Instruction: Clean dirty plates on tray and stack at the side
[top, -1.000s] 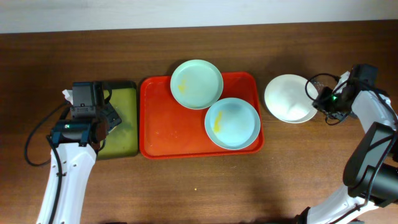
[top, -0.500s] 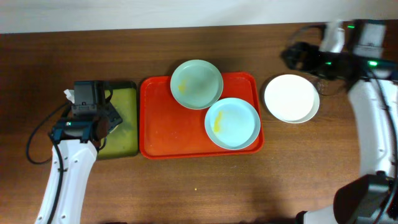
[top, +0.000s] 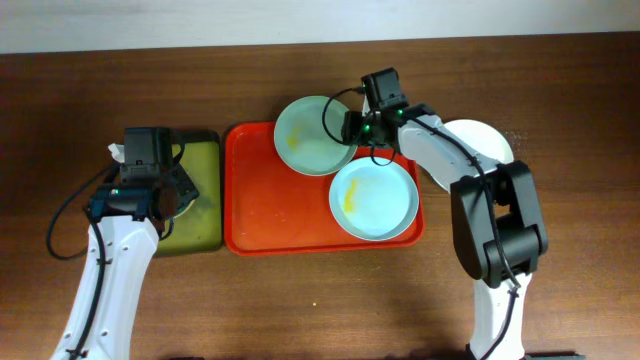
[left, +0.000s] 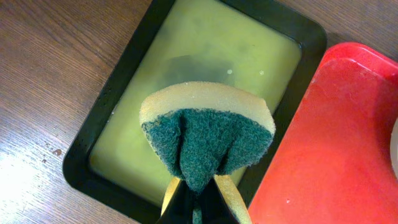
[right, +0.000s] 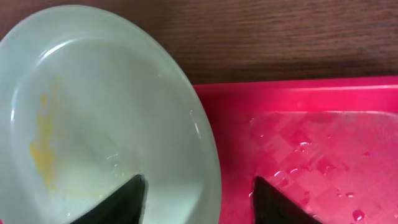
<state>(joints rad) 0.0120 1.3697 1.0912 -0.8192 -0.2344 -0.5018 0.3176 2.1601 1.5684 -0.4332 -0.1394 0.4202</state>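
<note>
The red tray (top: 290, 215) lies mid-table on the dark wooden table (top: 300, 300); two plates sit on it. The mint green plate (top: 305, 135) is at the far edge, overhanging the rim, with a yellow smear (right: 42, 146) on its inner face; the pale blue plate (top: 380, 205), also smeared yellow, fills the near right corner. The white plate (top: 492, 145) rests on the table just right of the tray, partly hidden by the right arm.

The right gripper (right: 196, 199) hovers at the mint plate's right rim with its jaws spread wide and the rim between them — one finger (right: 121, 200) over the plate, the other over wet red plastic.

The left gripper (left: 198, 202) is clamped on a folded yellow-and-green sponge (left: 208, 134) — held above the olive-green tray (left: 112, 115), which contains yellowish liquid.
</note>
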